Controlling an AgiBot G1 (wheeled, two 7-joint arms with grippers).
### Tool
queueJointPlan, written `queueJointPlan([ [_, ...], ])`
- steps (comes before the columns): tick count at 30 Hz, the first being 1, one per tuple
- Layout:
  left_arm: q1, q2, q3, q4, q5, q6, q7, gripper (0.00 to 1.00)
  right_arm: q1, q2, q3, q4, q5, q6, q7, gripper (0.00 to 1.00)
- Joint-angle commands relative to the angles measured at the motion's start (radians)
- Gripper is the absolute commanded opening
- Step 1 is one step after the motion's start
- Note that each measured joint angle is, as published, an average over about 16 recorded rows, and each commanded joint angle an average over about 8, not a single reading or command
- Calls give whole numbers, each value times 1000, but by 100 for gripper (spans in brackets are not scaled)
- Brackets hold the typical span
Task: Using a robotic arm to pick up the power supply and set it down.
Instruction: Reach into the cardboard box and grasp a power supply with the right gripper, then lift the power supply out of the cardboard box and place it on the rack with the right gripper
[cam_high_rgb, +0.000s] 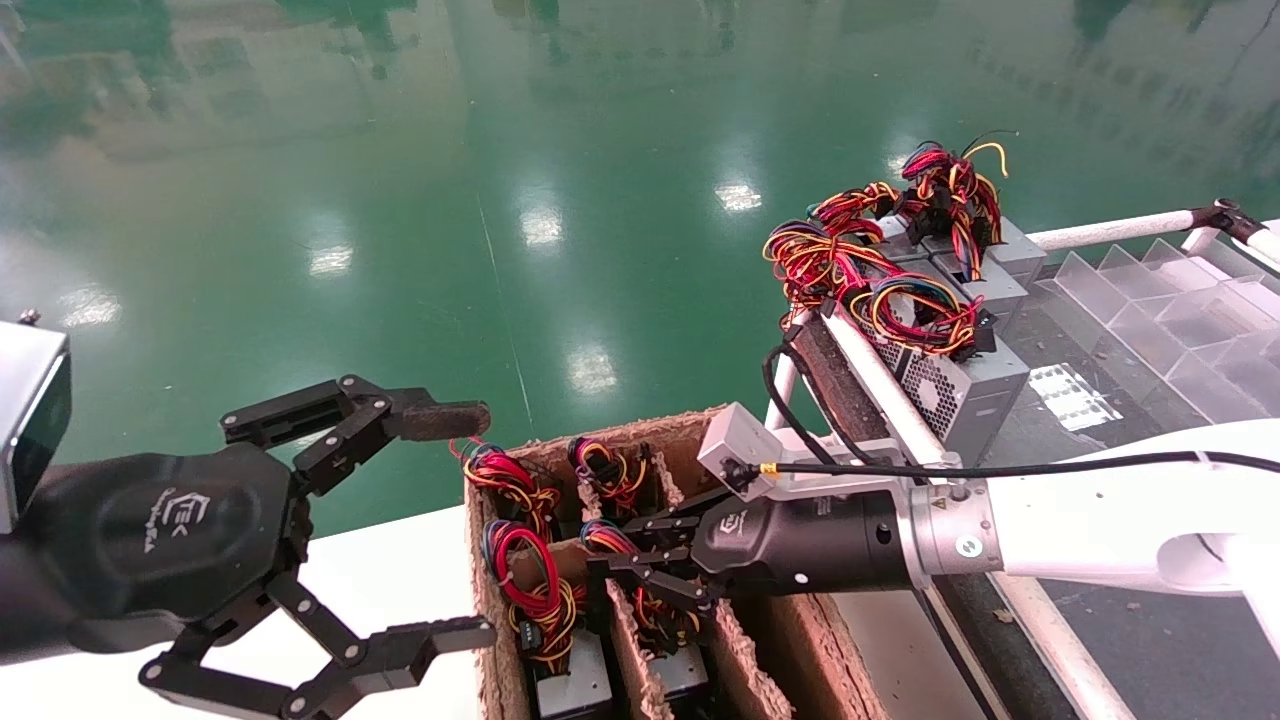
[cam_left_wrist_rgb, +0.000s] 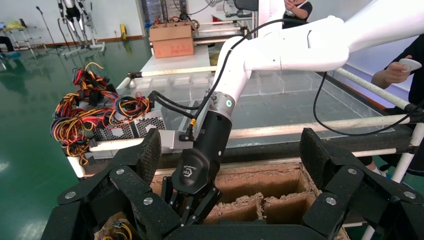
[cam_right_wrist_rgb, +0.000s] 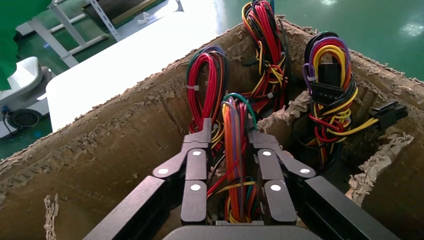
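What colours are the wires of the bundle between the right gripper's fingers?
Mostly orange and red, with yellow, blue and a green strand in the wire bundle the right gripper pinches; right wrist view.

Right gripper (cam_high_rgb: 640, 560) reaches down, fingers closed; left gripper (cam_high_rgb: 440, 525) hovers agape.

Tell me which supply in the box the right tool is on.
The right tool grips the wire bundle with the green strand on top, in the middle cell, unlike the red loop beside it, which stands free.

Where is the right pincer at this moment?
In the head view, the right pincer is down inside the cardboard box, closed around one power supply's wire bundle.
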Motion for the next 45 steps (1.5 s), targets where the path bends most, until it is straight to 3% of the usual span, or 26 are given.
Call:
queueJointPlan([
  [1, 0, 0, 0, 0, 0, 0, 0, 100, 0, -5, -1, -8, -2, 4, -7, 0],
  [19, 0, 0, 0, 0, 0, 0, 0, 100, -28, 57, 60, 38, 83, -13, -33, 0],
  [26, 0, 0, 0, 0, 0, 0, 0, 100, -43, 157, 132, 163, 176, -28, -30, 0],
  [36, 0, 0, 0, 0, 0, 0, 0, 100, -21, 306, 258, 319, 372, -83, 81, 0],
  [45, 0, 0, 1, 0, 0, 0, 0, 100, 33, 433, 329, 289, 443, -119, 113, 0],
])
